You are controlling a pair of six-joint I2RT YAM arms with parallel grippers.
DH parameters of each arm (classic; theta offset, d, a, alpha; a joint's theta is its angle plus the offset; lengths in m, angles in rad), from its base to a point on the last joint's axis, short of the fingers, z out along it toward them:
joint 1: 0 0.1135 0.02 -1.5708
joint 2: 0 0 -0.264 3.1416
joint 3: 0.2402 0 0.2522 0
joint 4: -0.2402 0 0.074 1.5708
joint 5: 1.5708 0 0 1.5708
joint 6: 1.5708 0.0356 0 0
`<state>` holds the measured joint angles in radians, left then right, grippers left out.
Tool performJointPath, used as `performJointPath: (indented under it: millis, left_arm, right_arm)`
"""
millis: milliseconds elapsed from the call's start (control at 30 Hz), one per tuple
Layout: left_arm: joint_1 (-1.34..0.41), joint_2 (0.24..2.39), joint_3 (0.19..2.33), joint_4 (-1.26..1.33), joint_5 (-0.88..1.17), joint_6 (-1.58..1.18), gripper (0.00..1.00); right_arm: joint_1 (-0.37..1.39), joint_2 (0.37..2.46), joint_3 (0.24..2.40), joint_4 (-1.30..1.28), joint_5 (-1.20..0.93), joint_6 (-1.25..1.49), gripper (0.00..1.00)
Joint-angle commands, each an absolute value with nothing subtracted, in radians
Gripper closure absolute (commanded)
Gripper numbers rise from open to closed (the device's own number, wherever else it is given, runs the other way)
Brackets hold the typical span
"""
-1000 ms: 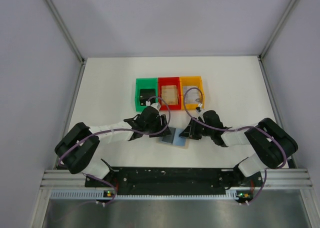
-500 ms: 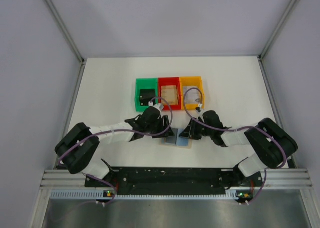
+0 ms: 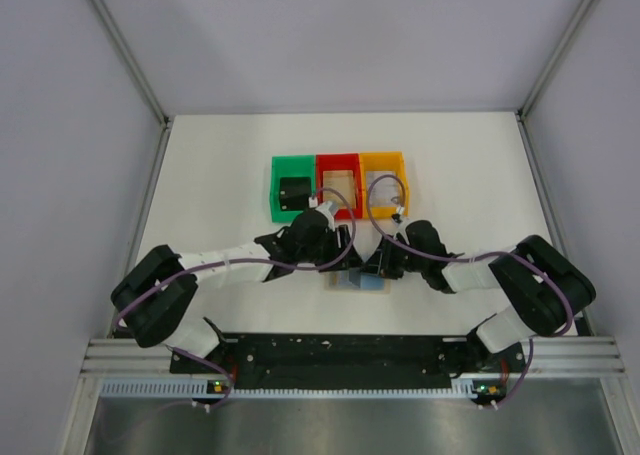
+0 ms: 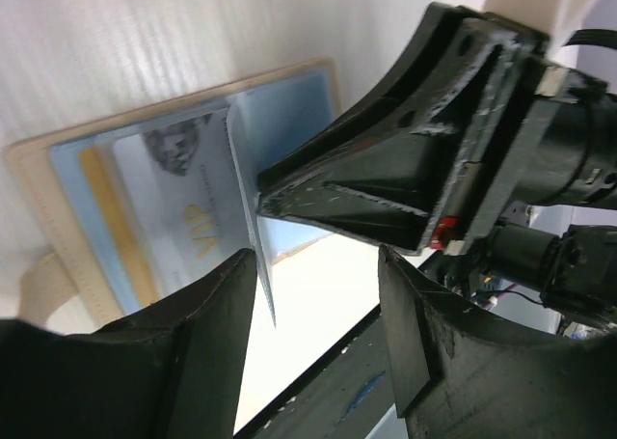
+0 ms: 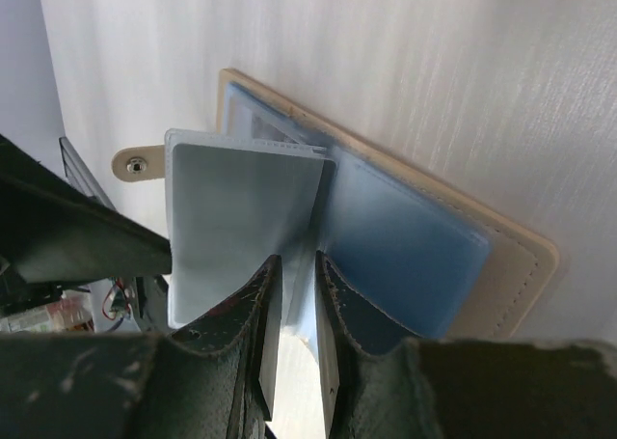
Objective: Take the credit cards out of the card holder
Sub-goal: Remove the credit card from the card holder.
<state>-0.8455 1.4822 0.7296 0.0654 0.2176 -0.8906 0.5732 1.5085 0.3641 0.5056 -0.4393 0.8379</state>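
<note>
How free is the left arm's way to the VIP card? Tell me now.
Probably yes: the left fingers stand open right beside the VIP card, which shows in the card holder. The right fingers pinch a clear sleeve upright, off it; that sleeve's edge might snag.

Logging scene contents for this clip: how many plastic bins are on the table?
3, side by side in one row: green bin left, red bin middle, orange bin right, just beyond the card holder. None appears hidden.
</note>
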Motion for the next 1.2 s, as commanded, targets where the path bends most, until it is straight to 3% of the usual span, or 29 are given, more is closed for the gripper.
performJointPath:
  millis: [0,700,900,1167]
  left_arm:
    - [-0.865,1.489,0.784,0.137,0.236,-0.905,0.43]
    - [-0.930,1.641,0.885,0.143,0.230,-0.890,0.44]
    - [-0.939,1.670,0.904,0.141,0.222,-0.890,0.45]
    - [-0.927,1.554,0.835,0.158,0.121,-0.884,0.43]
  right_arm:
    - [0.568,1.502,0.354,0.532,-0.446,0.821,0.80]
    - [0.568,1.168,0.342,0.195,-0.201,0.713,0.78]
    - [0.566,1.023,0.330,0.068,-0.069,0.701,0.71]
    - [0.568,0.999,0.342,0.089,-0.170,0.686,0.68]
